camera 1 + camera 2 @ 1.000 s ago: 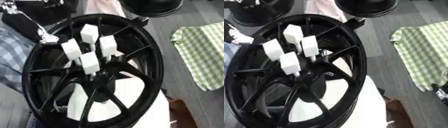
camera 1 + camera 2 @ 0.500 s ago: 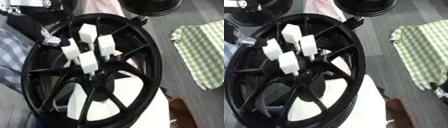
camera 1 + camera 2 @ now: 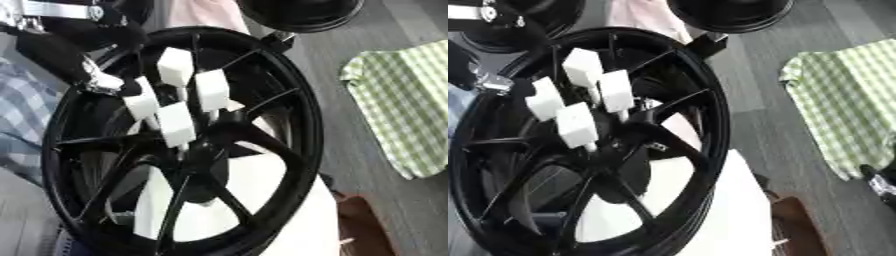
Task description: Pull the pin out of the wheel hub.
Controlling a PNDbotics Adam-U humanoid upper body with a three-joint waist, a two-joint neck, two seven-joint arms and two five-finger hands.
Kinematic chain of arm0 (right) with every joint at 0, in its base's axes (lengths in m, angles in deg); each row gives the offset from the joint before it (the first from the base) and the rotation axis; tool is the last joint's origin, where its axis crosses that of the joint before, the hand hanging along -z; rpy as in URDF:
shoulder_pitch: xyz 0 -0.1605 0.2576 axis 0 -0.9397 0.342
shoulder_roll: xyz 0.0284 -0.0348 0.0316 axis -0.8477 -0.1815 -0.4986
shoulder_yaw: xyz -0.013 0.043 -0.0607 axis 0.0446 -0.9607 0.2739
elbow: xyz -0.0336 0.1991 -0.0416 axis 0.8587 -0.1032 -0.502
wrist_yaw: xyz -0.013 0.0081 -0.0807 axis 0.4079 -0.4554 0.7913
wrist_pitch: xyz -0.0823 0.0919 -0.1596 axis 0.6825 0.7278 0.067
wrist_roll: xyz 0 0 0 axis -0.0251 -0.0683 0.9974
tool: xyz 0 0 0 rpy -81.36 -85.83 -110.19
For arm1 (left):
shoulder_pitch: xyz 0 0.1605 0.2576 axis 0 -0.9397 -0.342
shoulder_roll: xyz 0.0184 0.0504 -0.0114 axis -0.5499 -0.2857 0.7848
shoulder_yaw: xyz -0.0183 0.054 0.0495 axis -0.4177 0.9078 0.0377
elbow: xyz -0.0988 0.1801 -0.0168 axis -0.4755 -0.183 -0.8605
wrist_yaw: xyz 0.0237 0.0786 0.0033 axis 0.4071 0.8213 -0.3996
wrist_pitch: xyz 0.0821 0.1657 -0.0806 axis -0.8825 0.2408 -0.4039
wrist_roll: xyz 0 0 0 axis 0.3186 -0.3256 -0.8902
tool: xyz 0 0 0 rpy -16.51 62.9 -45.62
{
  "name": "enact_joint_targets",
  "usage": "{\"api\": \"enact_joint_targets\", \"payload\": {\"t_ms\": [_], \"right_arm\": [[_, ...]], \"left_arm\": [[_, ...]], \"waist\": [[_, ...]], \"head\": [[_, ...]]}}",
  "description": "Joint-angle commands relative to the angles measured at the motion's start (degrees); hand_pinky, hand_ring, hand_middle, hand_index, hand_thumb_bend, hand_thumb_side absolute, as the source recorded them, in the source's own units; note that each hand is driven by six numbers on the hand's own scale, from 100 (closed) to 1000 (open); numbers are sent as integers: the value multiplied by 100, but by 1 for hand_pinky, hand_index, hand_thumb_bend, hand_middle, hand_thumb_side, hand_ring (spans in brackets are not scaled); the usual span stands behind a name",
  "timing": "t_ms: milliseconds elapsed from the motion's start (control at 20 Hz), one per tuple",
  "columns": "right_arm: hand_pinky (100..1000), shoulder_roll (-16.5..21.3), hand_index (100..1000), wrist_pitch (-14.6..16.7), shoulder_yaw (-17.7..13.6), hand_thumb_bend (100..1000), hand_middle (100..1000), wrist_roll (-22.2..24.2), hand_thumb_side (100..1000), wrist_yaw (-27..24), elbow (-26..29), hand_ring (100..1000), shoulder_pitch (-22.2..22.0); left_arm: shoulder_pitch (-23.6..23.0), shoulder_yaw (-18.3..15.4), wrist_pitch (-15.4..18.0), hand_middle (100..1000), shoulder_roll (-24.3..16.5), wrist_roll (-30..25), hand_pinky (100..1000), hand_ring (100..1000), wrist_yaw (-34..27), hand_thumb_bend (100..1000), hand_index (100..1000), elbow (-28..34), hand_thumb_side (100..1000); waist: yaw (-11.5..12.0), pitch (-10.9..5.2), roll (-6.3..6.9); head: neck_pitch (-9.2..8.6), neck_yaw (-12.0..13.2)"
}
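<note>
The left hand [image 3: 74,47] hovers at the wheel's [image 3: 289,150] upper-left rim; its fingers are wide apart. Four white block-headed pins [image 3: 177,123] stand clustered at the hub [image 3: 199,150]. It should probably close around one block and draw straight along the stem. The wheel is glossy black, thin-spoked.

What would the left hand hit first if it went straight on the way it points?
Probably the leftmost white-topped pin in the wheel hub. The left hand points down and right at it from close by. Depth is unclear, so it might pass above it.
</note>
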Motion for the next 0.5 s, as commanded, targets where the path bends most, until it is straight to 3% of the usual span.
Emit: {"api": "enact_joint_targets", "payload": {"t_ms": [50, 500], "right_arm": [[672, 176, 807, 1, -13, 678, 629, -20, 235, 6, 48, 721, 1], [672, 167, 807, -2, -9, 678, 630, -11, 235, 13, 33, 721, -1]], "left_arm": [[83, -1, -28, 740, -91, -65, 918, 833, 137, 540, 893, -32, 561], [131, 217, -92, 675, 10, -151, 895, 816, 385, 610, 849, -344, 748]], "waist": [[-7, -130, -18], [-16, -125, -1]], "head": [[-3, 19], [12, 41]]}}
